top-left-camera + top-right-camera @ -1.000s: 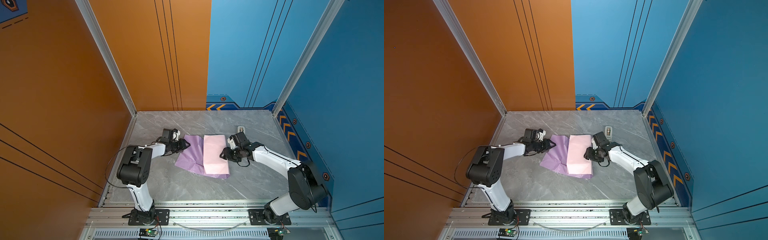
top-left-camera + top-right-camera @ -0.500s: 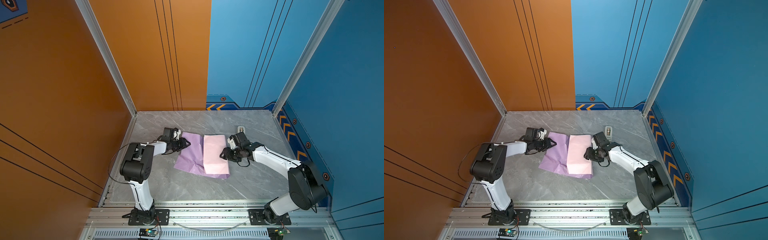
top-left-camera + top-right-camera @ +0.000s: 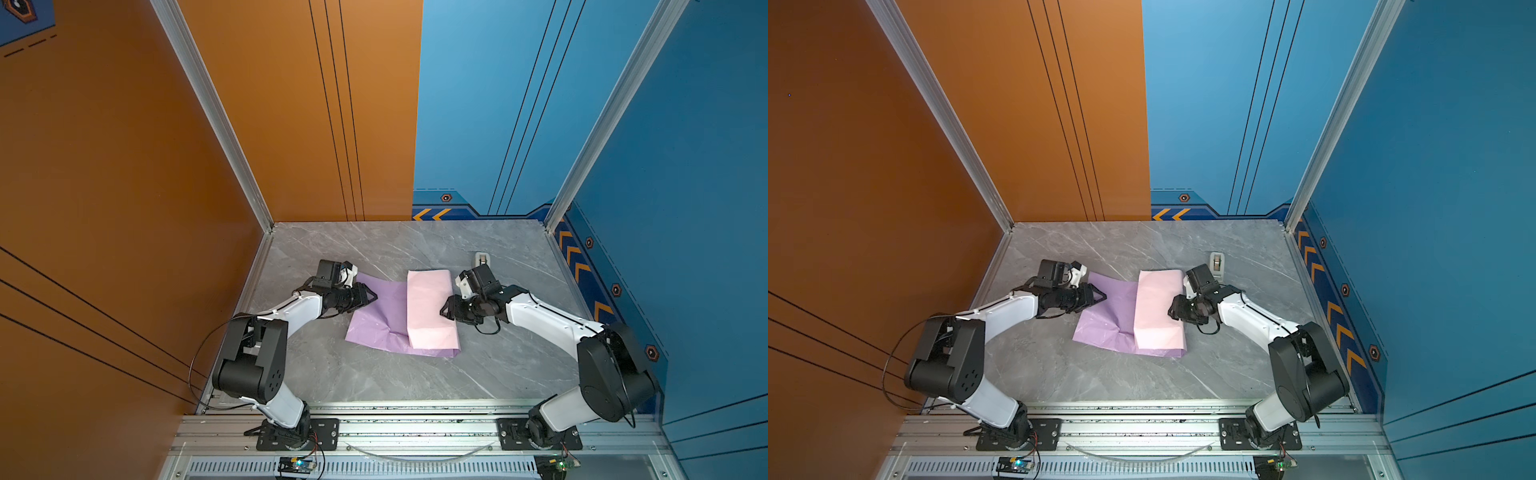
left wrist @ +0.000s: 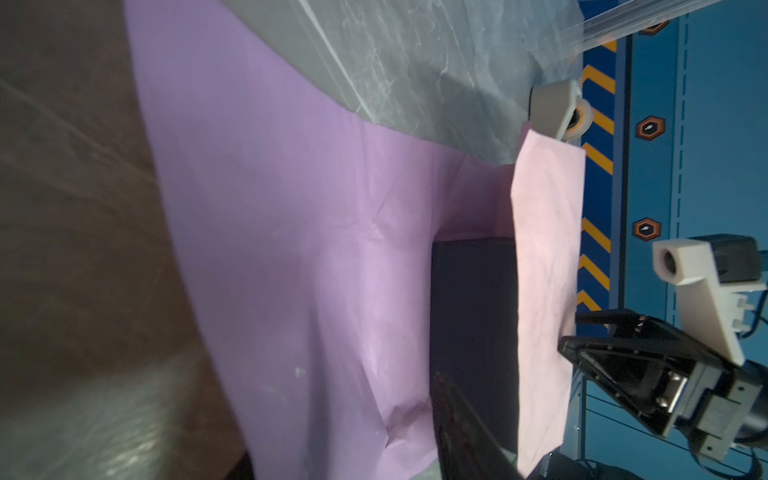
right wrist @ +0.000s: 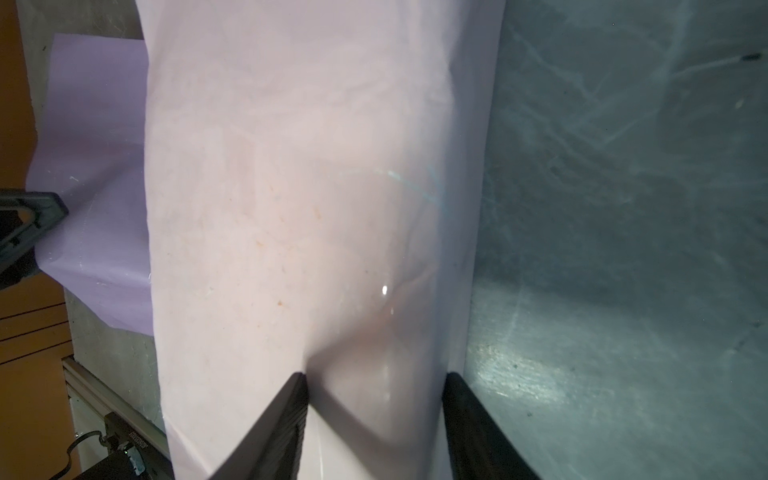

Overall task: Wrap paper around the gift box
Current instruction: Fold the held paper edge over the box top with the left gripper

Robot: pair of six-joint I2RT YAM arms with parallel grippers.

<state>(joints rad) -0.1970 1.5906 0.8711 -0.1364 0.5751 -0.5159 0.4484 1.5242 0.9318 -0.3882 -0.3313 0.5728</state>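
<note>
1. At the middle of the tabletop [image 3: 374, 378] the paper [image 3: 374, 322] lies lilac face up toward the left edge; its pale pink flap [image 3: 428, 307] is folded over the gift box [image 4: 473, 299]; only one dark side of the box shows under the flap, in the left wrist view.
2. My right gripper [image 3: 444, 309] has its jaws apart, tips down on the flap near its right-hand edge; I judge it is pinning paper to box, gripping nothing.
3. My left gripper [image 3: 372, 296] hangs over the lilac margin nearest the left edge; its jaws are parted, not pinching the sheet.
4. Risk: I see no tape on the flap; if the right tips lift, I expect it to spring open.
5. Risk: a pull from the left could drag the box out from under the flap, or tear the thin sheet at the crumple toward the front edge.
6. Risk: the tape dispenser [image 3: 482, 259] stands toward the back-right corner, just behind the right wrist; a careless swing could knock it.
7. Containers: the gift box is the only one; covered, contents unseen.
</note>
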